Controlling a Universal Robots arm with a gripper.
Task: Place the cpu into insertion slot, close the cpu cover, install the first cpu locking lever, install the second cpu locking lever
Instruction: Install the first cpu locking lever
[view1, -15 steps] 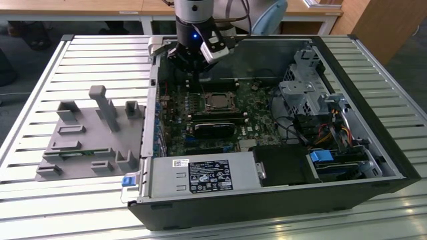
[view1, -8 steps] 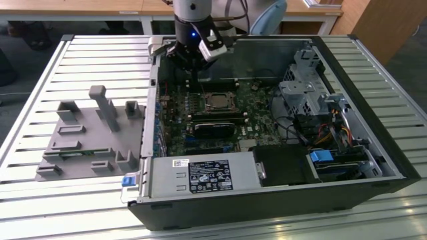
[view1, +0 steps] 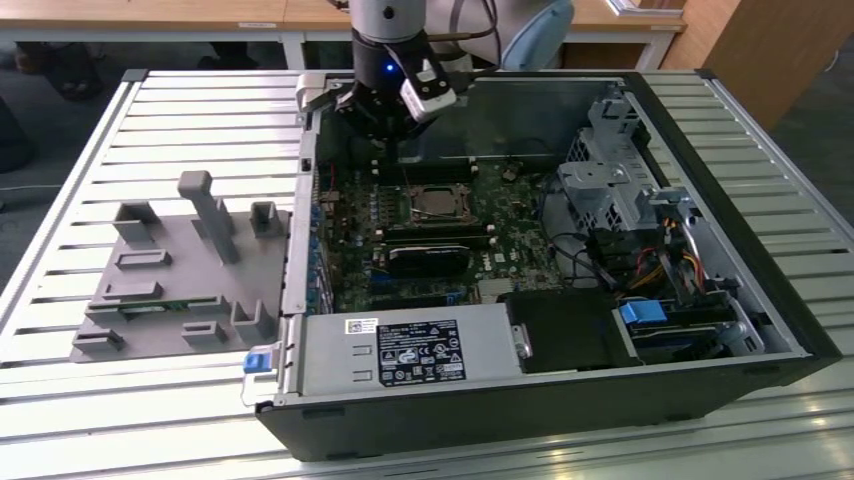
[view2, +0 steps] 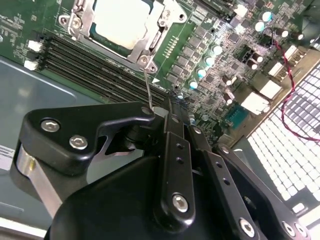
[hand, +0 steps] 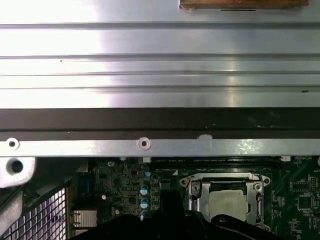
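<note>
The cpu (view2: 117, 20) lies flat in the insertion slot (view1: 411, 203) with the cpu cover (hand: 226, 179) down over its edges, so what I am dealing with is the thin wire locking lever (view2: 147, 85), which rises from the socket's corner to the tip of my hand (view2: 159, 112). From these angles I cannot tell whether my hand is closed on that wire or merely beside it. The worst risk, as I judge it, is the lever itself: it is springy and very slim, so a weak or off-centre hold could let it snap free, and a sideways pull could bend it or carry it past its catch. A lever let go unlatched might also let the cover lift and leave the chip loose. The other danger is my own bulk, since I hang low over the green board (view2: 200, 45), close to its small capacitors and the memory slots (view2: 90, 65); any swing wider than the lever's path could strike them. As for pose, my arm comes down from the far side of the computer case (view1: 747, 200) on the slatted surface (view1: 200, 110), hand pointing almost straight down, just beyond the socket's far edge and slightly toward the exterior view's left
</note>
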